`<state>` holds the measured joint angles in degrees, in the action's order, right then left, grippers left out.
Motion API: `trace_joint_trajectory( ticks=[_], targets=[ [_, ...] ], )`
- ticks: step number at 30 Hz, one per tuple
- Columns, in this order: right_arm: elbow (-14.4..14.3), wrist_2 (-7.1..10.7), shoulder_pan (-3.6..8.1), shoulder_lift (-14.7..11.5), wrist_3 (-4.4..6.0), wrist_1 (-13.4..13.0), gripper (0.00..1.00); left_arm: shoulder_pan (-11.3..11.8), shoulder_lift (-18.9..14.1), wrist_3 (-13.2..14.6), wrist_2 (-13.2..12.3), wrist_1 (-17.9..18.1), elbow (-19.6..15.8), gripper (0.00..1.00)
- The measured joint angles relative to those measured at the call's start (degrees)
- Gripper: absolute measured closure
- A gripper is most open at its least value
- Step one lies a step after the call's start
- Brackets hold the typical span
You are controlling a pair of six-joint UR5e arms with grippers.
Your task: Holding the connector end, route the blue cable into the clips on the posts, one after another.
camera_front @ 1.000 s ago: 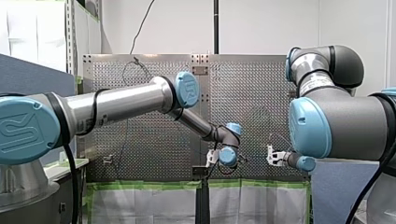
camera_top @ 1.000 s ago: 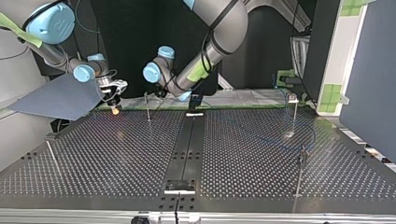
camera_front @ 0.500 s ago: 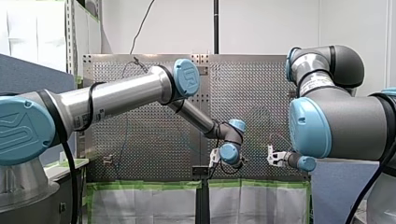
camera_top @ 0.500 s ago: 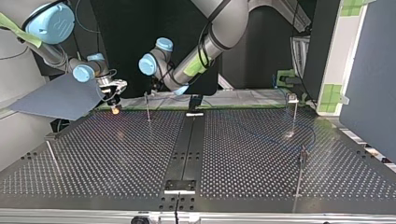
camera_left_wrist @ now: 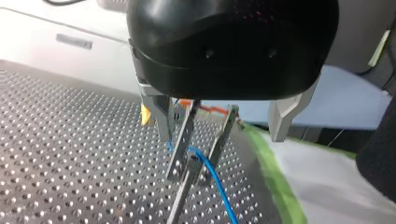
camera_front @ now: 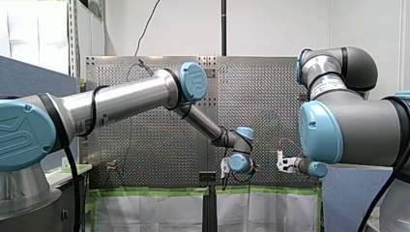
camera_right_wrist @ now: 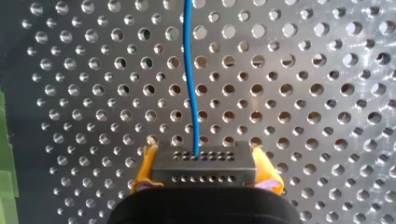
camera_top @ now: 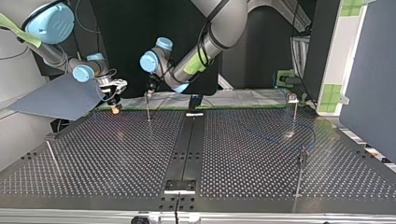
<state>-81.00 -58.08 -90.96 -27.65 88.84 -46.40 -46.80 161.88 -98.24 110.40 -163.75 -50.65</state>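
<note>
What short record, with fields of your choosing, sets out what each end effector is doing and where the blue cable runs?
right end effector: shut on the black connector, yellow pads on both sides
left end effector: open, metal fingers either side of a clip on a post
blue cable: leaves the connector, runs across that clip's fork
surface: perforated table

Perforated table (camera_top: 116, 154) holds thin posts (camera_top: 148, 108) and blue cable (camera_right_wrist: 188, 70).

Your blue cable (camera_right_wrist: 188, 70) leaves the black connector (camera_right_wrist: 203, 164) nearly straight; elsewhere it passes through a post's clip (camera_left_wrist: 187, 163).
</note>
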Motion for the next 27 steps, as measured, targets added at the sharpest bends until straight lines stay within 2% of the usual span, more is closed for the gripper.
trace_joint_trajectory(
  ticks=[27],
  targets=[
    [0.12,0.19,0.00,-0.01,0.11,-0.01,1.00,-0.75,0.48,0.06,0.45,2.45,-0.04,0.00]
  ],
)
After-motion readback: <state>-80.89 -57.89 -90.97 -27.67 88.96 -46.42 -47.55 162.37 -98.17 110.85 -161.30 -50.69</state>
